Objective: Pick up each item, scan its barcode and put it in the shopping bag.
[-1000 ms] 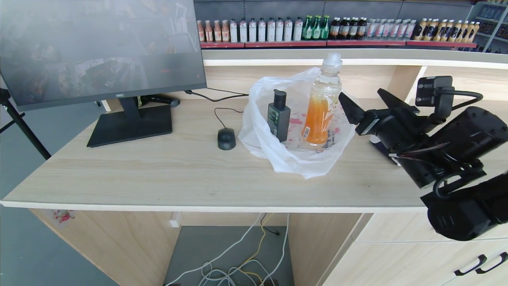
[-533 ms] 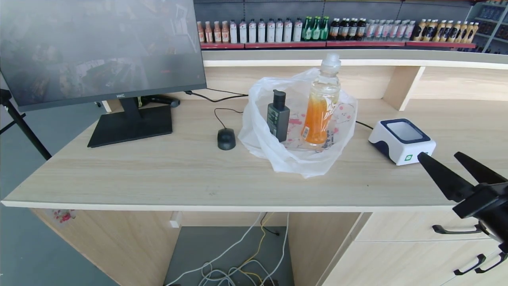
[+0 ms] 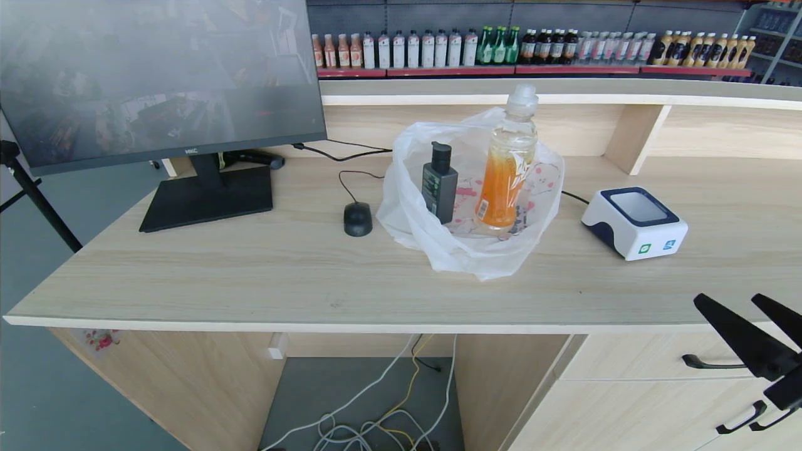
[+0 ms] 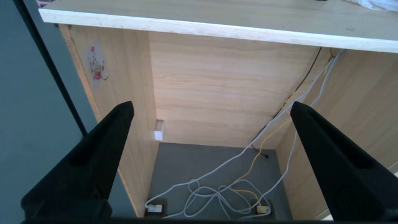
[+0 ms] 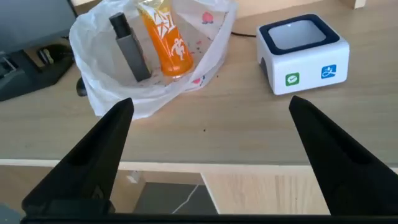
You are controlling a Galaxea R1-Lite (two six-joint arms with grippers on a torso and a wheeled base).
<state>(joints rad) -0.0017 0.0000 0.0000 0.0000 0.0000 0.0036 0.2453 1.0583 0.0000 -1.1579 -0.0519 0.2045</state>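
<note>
A white plastic shopping bag (image 3: 432, 238) (image 5: 106, 93) lies open on the wooden counter (image 3: 250, 263). Inside it stand an orange drink bottle (image 3: 504, 175) (image 5: 165, 37) and a dark pump bottle (image 3: 440, 181) (image 5: 127, 50), both upright. The white and blue barcode scanner (image 3: 634, 222) (image 5: 301, 53) sits to the bag's right. My right gripper (image 3: 742, 307) (image 5: 208, 162) is open and holds nothing, at the counter's front edge at the far right. My left gripper (image 4: 211, 162) is open and holds nothing, low in front of the counter's underside.
A monitor (image 3: 156, 75) on a stand and a black mouse (image 3: 358, 218) occupy the counter's left half. Drawers with black handles (image 3: 708, 362) sit below the counter at right. Loose cables (image 3: 376, 413) (image 4: 249, 180) lie on the floor in the opening under the counter.
My right arm has pulled back from beside the bag, down and to the right, uncovering the scanner. Its gripper stays open. The bag and bottles have not moved.
</note>
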